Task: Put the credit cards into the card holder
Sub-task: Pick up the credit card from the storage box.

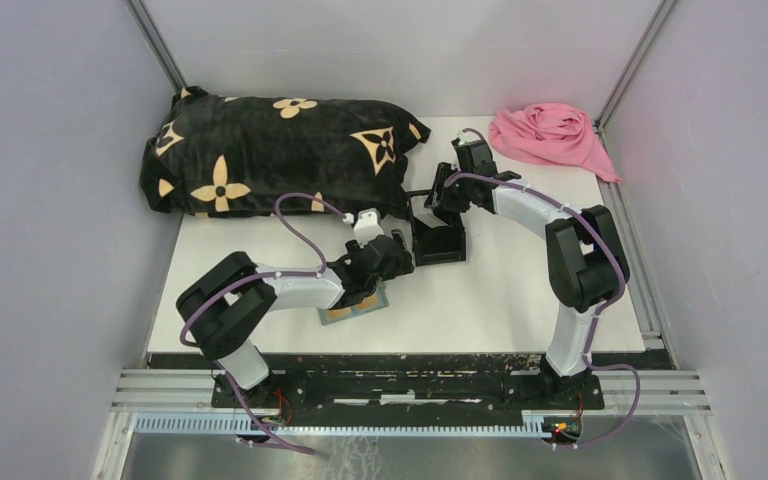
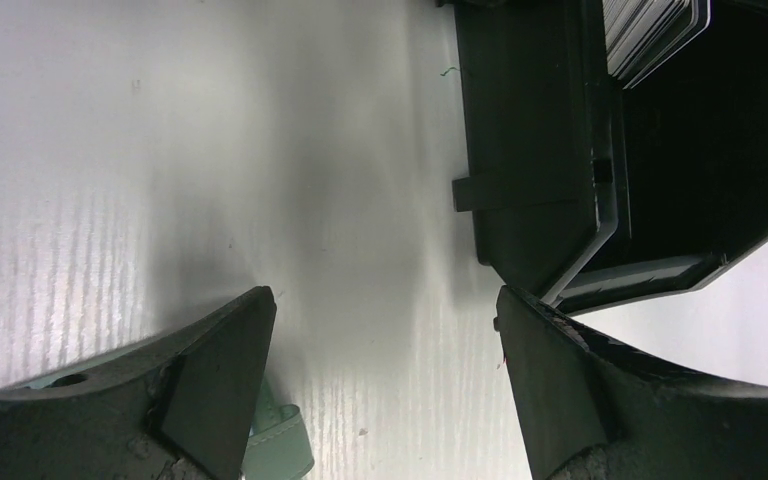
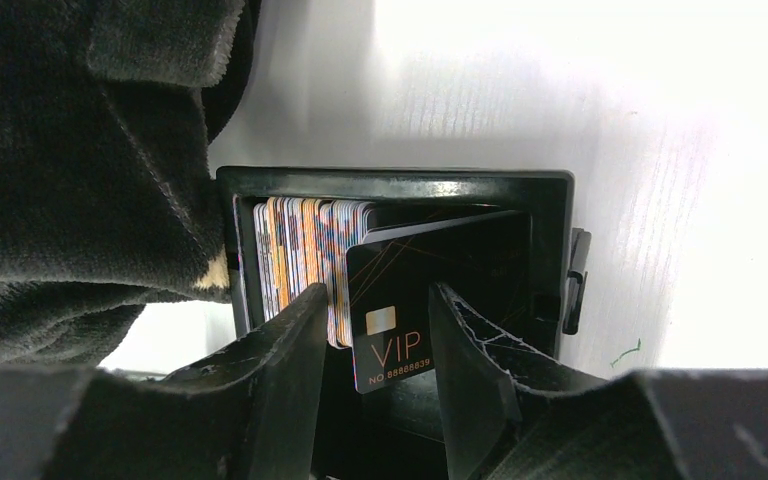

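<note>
Here we see the right end effector (image 3: 375, 292) lowered into the open black box (image 3: 400, 178) near the middle of the worktop (image 1: 500, 300). Its fingers sit close together on either side of a black VIP card (image 3: 392, 330) that leans away from the rest, and we cannot tell whether they actually pinch it. The other credit cards (image 3: 300, 262) stand on edge in a tight row at the end of the box next to a black blanket (image 1: 280, 150) with tan flower shapes. The left end effector (image 2: 385, 305) hangs just near and left of the box, its fingers spread wide with nothing between them. The sage-green card holder (image 1: 345, 312) lies flat on the worktop under the left wrist, nearer than the box; in the wrist view only its corner shows beside one finger. A pink cloth (image 1: 550, 135) is bunched at the far right corner.
</note>
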